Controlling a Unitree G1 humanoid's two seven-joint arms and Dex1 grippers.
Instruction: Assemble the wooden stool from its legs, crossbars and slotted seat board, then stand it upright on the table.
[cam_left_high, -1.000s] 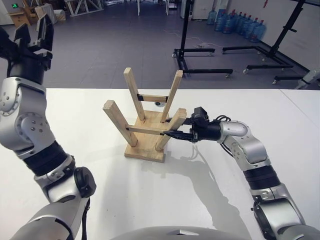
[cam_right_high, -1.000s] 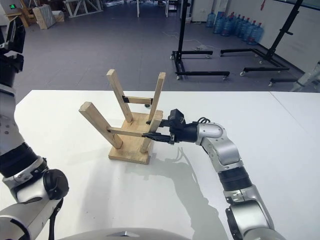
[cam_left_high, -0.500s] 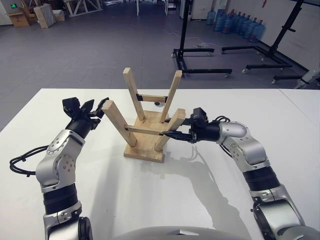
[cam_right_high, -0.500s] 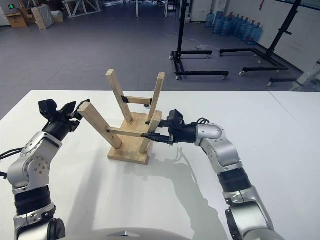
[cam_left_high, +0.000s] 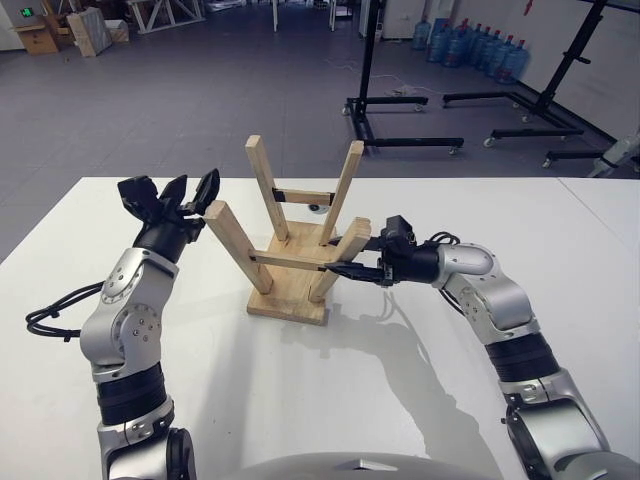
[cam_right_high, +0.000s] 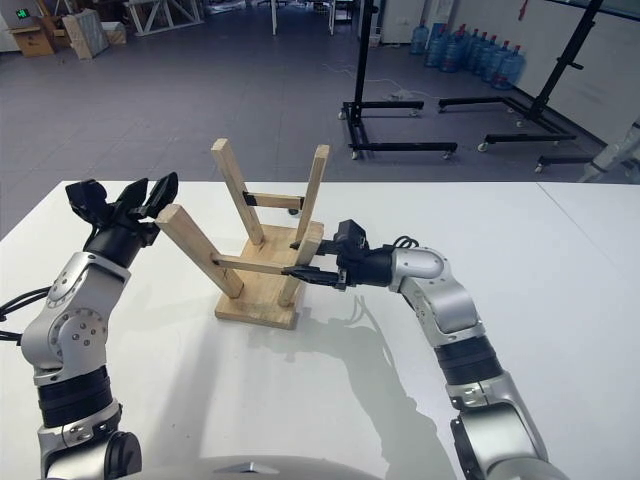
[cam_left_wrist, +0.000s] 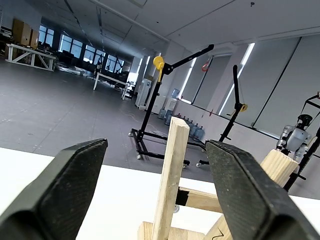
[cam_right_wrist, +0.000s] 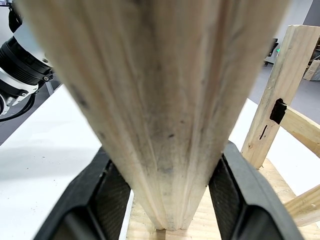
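The wooden stool (cam_left_high: 290, 262) stands upside down on the white table (cam_left_high: 330, 400), its seat board (cam_left_high: 288, 303) flat on the top and its legs pointing up, joined by crossbars (cam_left_high: 290, 261). My right gripper (cam_left_high: 346, 269) is shut on the short near-right leg (cam_right_wrist: 160, 100), with its fingers (cam_right_wrist: 102, 200) pressed on both sides of the wood. My left gripper (cam_left_high: 190, 193) stands open just beside the top end of the slanted near-left leg (cam_left_high: 236, 244). In the left wrist view its fingers (cam_left_wrist: 60, 190) frame a far leg (cam_left_wrist: 170, 175).
Black wheeled stands (cam_left_high: 405, 110) and blue water bottles (cam_left_high: 470, 45) are on the floor beyond the table's far edge (cam_left_high: 130, 180). A black cable (cam_left_high: 50, 320) loops beside my left arm. Bare table top lies in front of the stool.
My left arm has come down from high at the far left to the top of the near-left leg, gripper open. The right arm and the stool have not moved.
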